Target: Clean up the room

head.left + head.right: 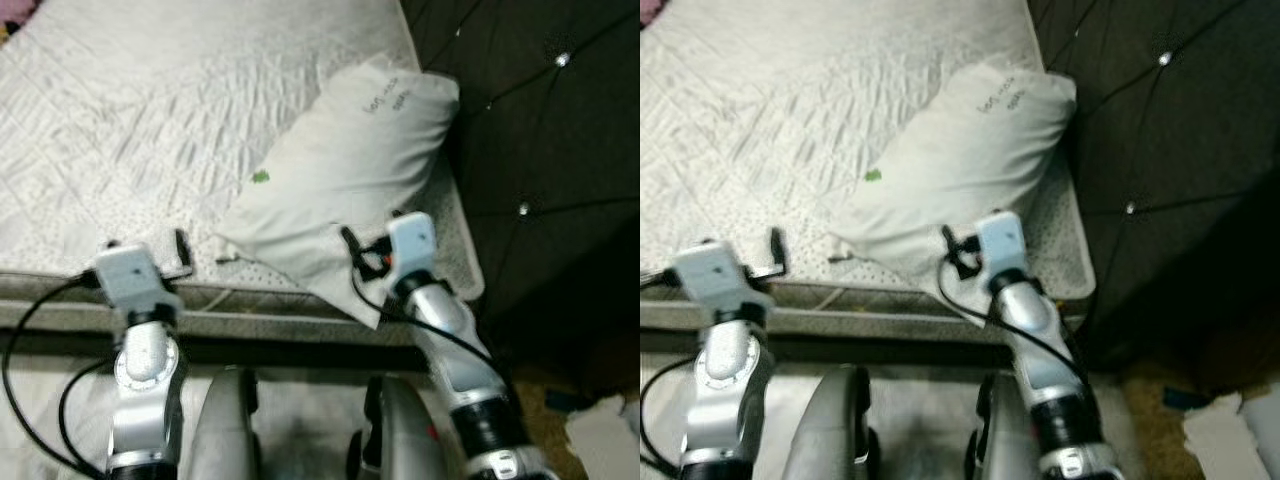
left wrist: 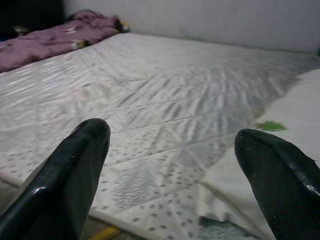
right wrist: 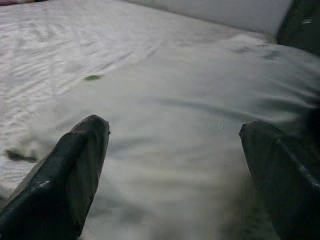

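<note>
Pillow (image 1: 340, 175) lies before the wide-open, empty right end effector (image 3: 175, 165).

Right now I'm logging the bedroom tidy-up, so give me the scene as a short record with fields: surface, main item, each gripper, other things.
surface: white quilted mattress, with a dark tufted headboard on the robot's right
main item: white pillow, lying askew at the mattress corner by the headboard, small green mark on it
left gripper: open, over the mattress edge beside the pillow
right gripper: open, fingers above the pillow's near end, not closed on it
other things: purple bedding at the mattress's far side
</note>
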You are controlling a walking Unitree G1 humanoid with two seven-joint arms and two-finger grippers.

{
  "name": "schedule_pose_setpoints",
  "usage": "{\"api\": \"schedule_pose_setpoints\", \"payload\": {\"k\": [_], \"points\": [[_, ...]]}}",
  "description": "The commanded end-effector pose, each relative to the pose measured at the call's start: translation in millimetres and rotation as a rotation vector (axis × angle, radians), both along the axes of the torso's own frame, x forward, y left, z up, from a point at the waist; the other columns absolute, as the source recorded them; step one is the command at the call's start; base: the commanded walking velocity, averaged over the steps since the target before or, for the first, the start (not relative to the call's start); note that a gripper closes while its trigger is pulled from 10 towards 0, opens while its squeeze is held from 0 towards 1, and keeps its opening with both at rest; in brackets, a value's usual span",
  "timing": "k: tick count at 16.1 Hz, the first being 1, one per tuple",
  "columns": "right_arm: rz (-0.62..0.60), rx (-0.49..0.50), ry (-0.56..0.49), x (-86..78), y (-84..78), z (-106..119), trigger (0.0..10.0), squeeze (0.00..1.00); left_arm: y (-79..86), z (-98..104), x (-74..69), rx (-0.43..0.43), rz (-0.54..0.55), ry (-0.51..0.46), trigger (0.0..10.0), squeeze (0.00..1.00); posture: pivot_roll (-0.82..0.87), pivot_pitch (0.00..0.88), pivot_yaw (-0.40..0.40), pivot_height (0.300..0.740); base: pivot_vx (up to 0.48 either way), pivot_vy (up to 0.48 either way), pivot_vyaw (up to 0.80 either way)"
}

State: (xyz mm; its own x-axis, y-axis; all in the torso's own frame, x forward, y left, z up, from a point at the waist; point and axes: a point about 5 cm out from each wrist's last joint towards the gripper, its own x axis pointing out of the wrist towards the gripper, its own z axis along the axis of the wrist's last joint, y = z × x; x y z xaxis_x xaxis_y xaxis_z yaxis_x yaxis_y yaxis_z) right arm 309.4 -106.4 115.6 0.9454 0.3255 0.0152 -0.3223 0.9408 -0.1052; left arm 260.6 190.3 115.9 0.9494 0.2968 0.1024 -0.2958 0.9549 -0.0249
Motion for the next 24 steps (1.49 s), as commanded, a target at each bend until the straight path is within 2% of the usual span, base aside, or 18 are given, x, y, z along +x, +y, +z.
{"api": "schedule_pose_setpoints", "payload": {"k": [1, 9, 12, 17, 24], "points": [[0.005, 0.005, 0.022, -1.2, 1.8, -4.3, 10.0, 0.00, 2.4, -2.0, -1.6, 0.019, -0.004, 0.007, 10.0, 0.00, 0.05, 0.139, -0.043, 0.595, 0.319, 0.000, 0.00], [-0.016, 0.018, 0.034, 1.1, 0.5, -4.4, 10.0, 0.00, 1.4, -2.5, 0.4, 0.012, -0.016, 0.011, 10.0, 0.00, 0.05, 0.146, -0.040, 0.595, 0.480, 0.000, -0.10], [-0.015, 0.014, 0.028, 1.0, 1.4, -3.8, 10.0, 0.00, 0.1, -4.6, 1.7, -0.017, -0.012, 0.023, 10.0, 0.00, 0.06, 0.148, -0.039, 0.595, 0.000, 0.000, 0.00], [-0.025, 0.018, 0.032, 0.6, 0.4, -4.5, 10.0, 0.00, -2.2, -5.3, 2.7, -0.013, -0.027, 0.031, 10.0, 0.00, 0.06, 0.150, -0.036, 0.595, 0.000, 0.000, 0.00], [-0.013, 0.001, 0.071, -0.2, 2.2, -10.4, 10.0, 0.00, -4.0, -8.0, 1.5, -0.011, -0.036, 0.054, 10.0, 0.00, 0.06, 0.159, -0.037, 0.595, 0.000, 0.000, -0.63]]}}
